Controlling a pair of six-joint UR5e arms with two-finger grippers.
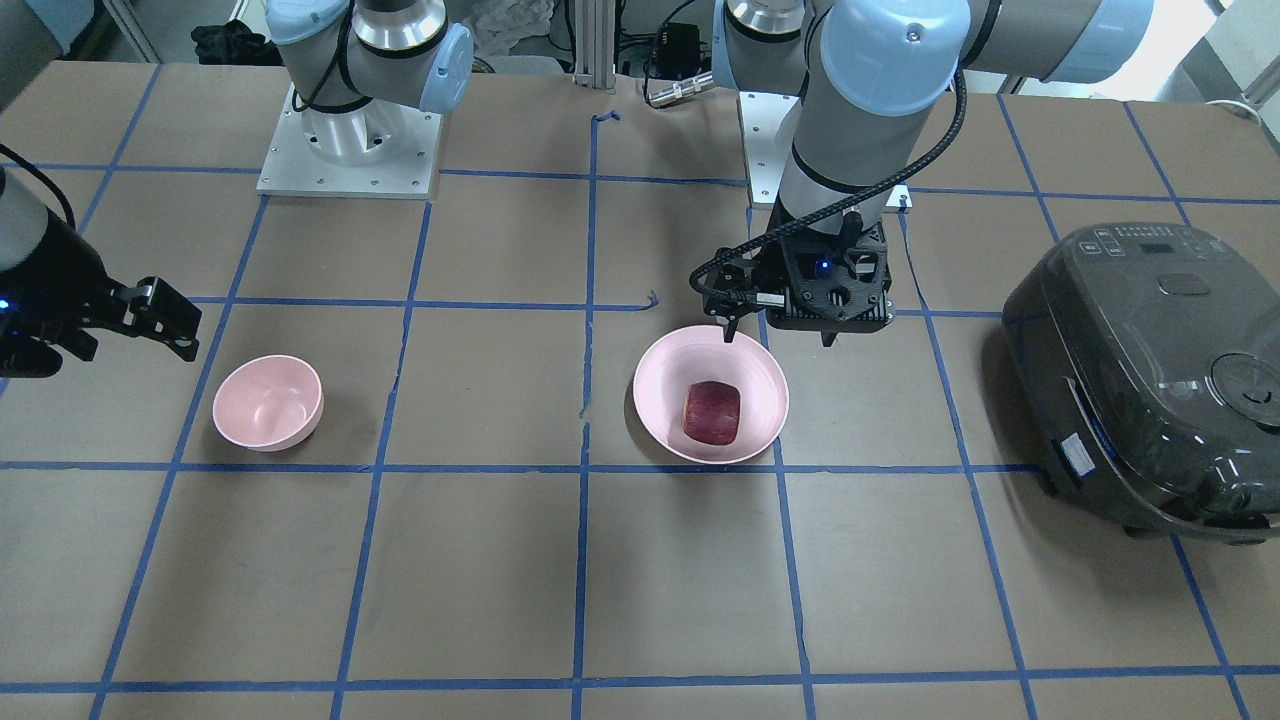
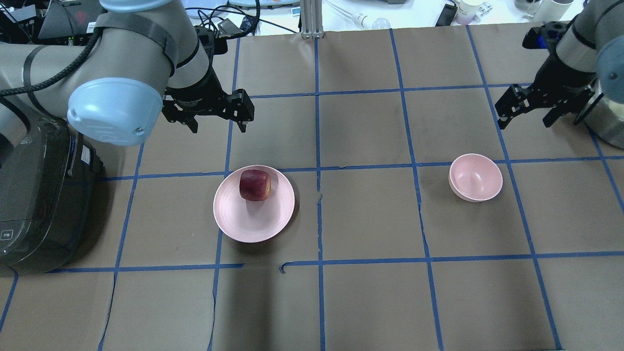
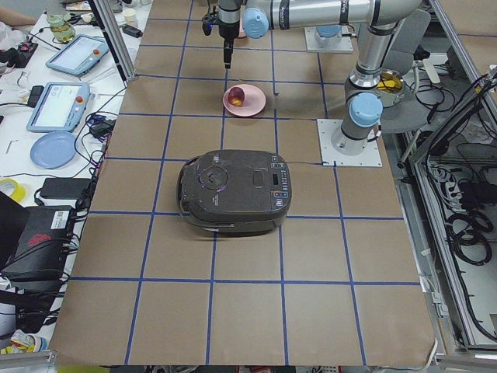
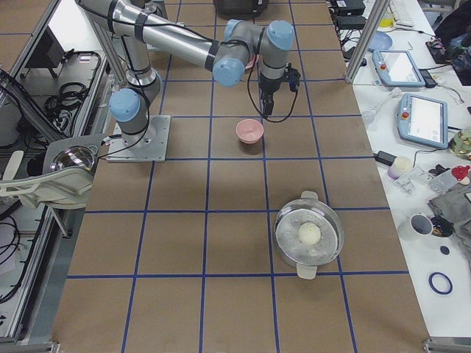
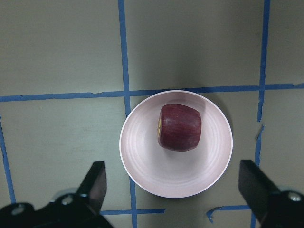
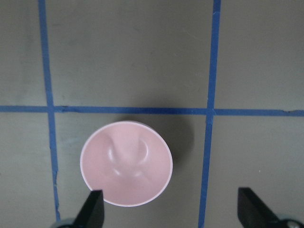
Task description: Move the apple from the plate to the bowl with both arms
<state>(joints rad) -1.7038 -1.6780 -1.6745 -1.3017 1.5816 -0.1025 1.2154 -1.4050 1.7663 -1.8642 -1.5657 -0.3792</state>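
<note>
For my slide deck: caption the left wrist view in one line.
Open left hand poised above the dark red apple on the pale pink plate.

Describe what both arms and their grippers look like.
Both the left arm and right arm are silver-grey tubes with light blue joint caps. A black braided cable runs down the left arm. The left gripper and right gripper are black, two-fingered, each with a small blue light.

Robotics lab, bolted-down arms (image 1: pixel 860 110), blue-taped grid table (image 1: pixel 500 580), teach pendants (image 3: pixel 56 107), cables (image 3: pixel 466 225)
</note>
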